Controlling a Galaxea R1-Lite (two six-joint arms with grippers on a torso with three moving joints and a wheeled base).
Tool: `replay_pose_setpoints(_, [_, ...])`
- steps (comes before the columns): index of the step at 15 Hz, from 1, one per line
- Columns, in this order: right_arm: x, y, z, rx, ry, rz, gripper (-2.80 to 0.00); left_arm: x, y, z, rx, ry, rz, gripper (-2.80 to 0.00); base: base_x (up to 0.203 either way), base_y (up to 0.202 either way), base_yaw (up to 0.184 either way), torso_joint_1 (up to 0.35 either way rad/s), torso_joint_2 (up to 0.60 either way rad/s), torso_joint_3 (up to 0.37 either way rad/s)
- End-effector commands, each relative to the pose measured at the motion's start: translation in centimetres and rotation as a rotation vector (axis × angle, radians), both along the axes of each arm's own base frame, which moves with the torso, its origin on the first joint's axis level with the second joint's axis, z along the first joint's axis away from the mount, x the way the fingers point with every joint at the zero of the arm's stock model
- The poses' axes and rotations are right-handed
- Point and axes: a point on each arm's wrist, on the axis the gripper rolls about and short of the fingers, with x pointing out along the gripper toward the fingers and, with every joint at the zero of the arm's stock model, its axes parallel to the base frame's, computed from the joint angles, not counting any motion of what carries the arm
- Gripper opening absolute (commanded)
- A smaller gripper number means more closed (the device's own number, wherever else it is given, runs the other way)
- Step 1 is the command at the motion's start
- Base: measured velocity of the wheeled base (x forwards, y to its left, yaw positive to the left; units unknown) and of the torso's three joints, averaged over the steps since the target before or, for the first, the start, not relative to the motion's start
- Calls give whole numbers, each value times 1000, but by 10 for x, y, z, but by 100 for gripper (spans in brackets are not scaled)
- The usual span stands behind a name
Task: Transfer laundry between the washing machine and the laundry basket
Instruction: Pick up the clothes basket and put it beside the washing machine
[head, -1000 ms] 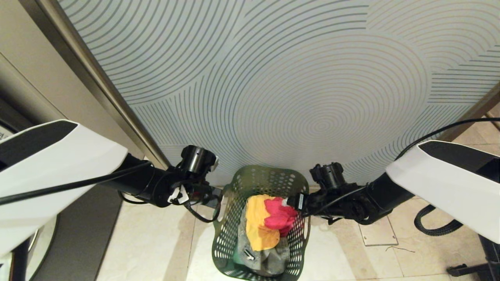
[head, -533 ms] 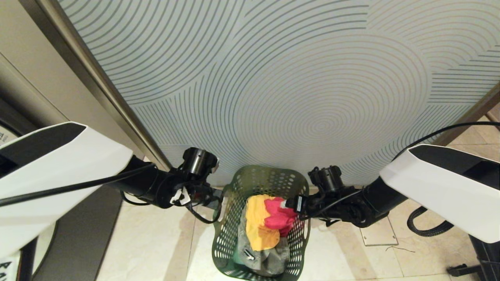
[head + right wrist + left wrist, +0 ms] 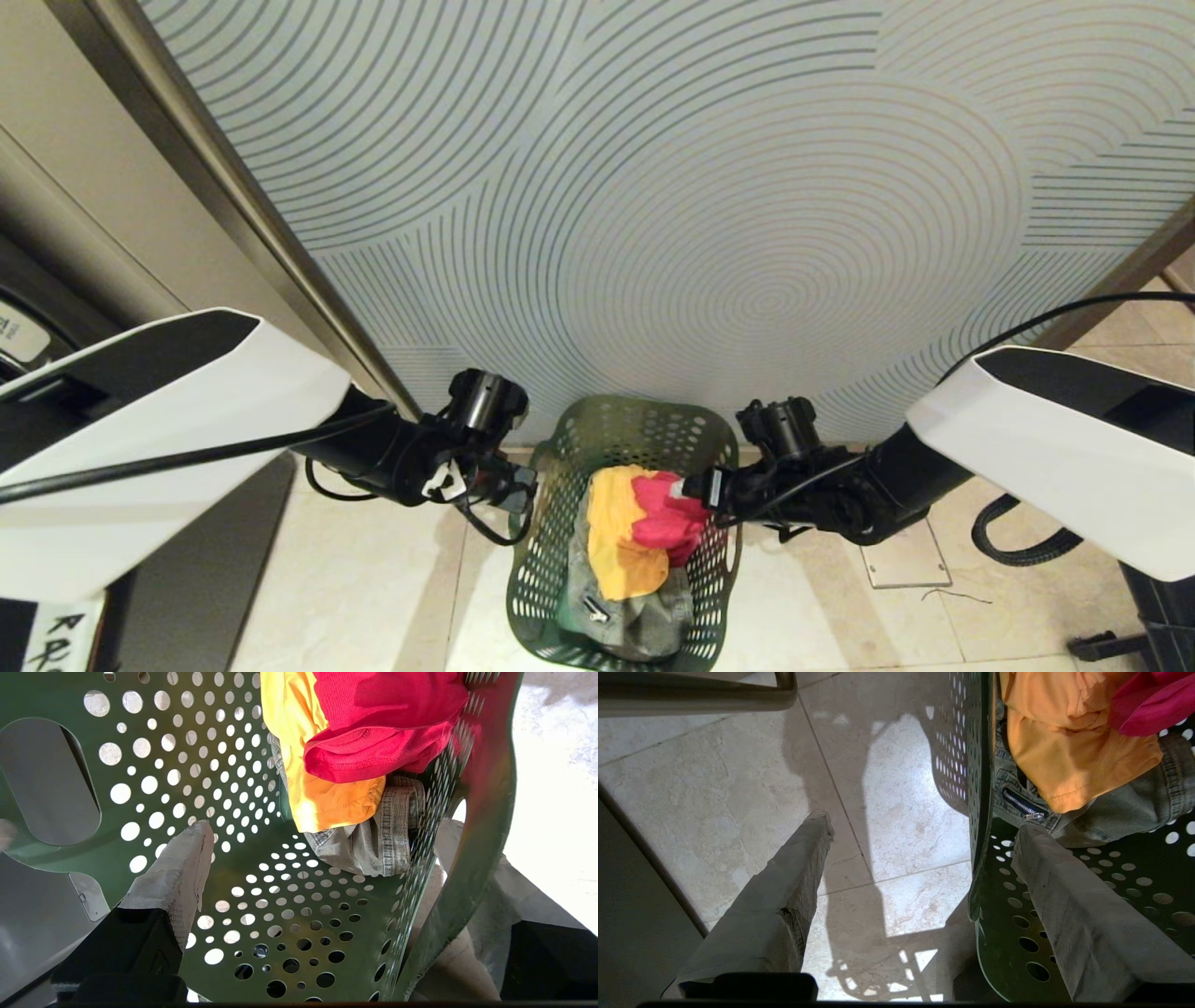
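The dark green laundry basket [image 3: 624, 427] stands on the floor against the patterned wall. Inside lies the laundry: a yellow-orange garment [image 3: 614, 537], a pink-red one [image 3: 665, 523] and grey-green denim [image 3: 639, 627]. My left gripper [image 3: 523, 487] is open astride the basket's left rim [image 3: 978, 793], one finger [image 3: 803, 858] outside over the tiles, the other inside near the denim [image 3: 1125, 807]. My right gripper [image 3: 698, 485] is open astride the right rim, one finger [image 3: 182, 868] inside and the other behind the perforated wall [image 3: 472, 812]. A dark grey machine front [image 3: 187, 560] at the left edge is mostly hidden.
A pale wall panel with curved lines [image 3: 653, 187] rises right behind the basket, with a metal frame strip [image 3: 243, 215] on its left. Beige floor tiles [image 3: 373, 588] surround the basket. A black corrugated cable sleeve hangs from my right arm.
My left arm has reached further in toward the basket's left rim, and the right arm has barely moved. Basket and laundry have not moved, and both grippers stay open.
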Motion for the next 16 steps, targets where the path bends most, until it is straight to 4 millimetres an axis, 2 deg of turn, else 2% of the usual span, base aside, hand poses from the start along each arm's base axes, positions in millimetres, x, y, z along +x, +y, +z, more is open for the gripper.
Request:
replay_pose_setpoints(1, [1,1,0,3,-3,0,0,2,-1,-15,15,27,1,0,0,0,0,0,0,0])
replay_pose_setpoints(4, [2,1,-2,1,-1,1,0,6,-4,-26,18,39,1,0,0,0,0,0,0,0])
replay_pose_setpoints(8, [4,2,-5,1,-2,2,0,13,-14,-31,2,40,-16,0,0,0,0,0,0,0])
replay_pose_setpoints(12, [7,3,-9,12,-39,6,0,11,-18,-35,-48,172,-84,0,0,0,0,0,0,0])
replay_pose_setpoints(16, [8,4,-9,13,-41,5,0,6,-20,-40,-111,286,-61,0,0,0,0,0,0,0])
